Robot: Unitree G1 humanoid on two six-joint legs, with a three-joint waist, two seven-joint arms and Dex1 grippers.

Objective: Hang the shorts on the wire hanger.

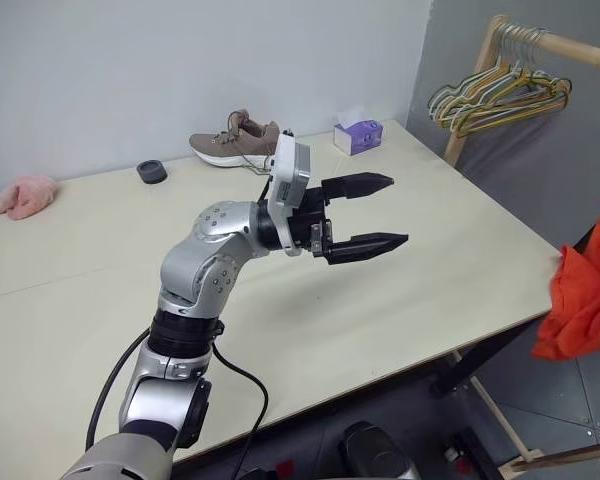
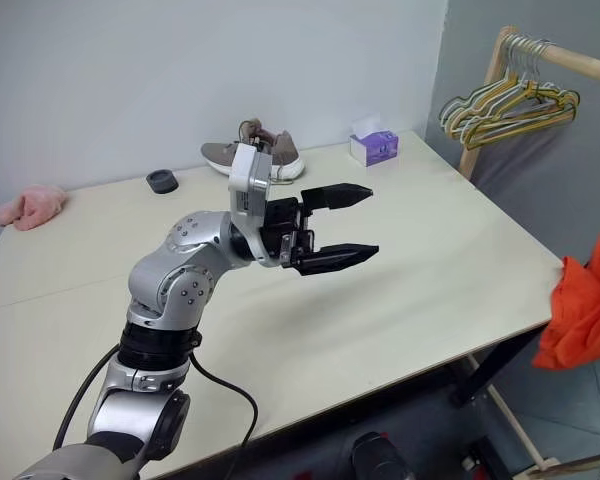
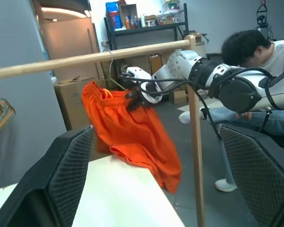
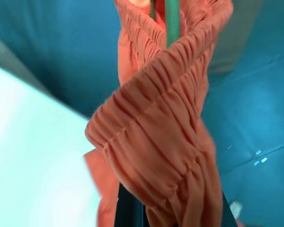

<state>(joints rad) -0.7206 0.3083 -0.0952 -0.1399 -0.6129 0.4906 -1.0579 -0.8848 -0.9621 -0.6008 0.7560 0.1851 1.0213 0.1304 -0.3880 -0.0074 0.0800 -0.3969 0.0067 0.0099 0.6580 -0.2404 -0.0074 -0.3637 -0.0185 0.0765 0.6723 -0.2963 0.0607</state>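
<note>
The right gripper [image 3: 132, 100] is clamped on the orange shorts [image 3: 132, 127], which hang off the table's right edge near the wooden rail [image 3: 85, 59]. The left gripper [image 1: 372, 213] waits spread apart above the table [image 1: 460, 250] (holding nothing). I judge the waistband is already on the wire hanger; next the right gripper must let go.

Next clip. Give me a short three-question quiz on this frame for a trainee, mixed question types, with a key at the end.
1. True or false: the left pincer holds the shorts.
2. Which item stands nearest the shoe on the table? A) pink fluffy cloth B) tissue box C) black round object
3. Fill in: in the left wrist view, the right pincer grips the shorts beside a wooden ____.

Key:
1. False. It hangs over the table with its jaws open and nothing in them.
2. C.
3. Rail. The bunched hangers also hang from it.
</note>
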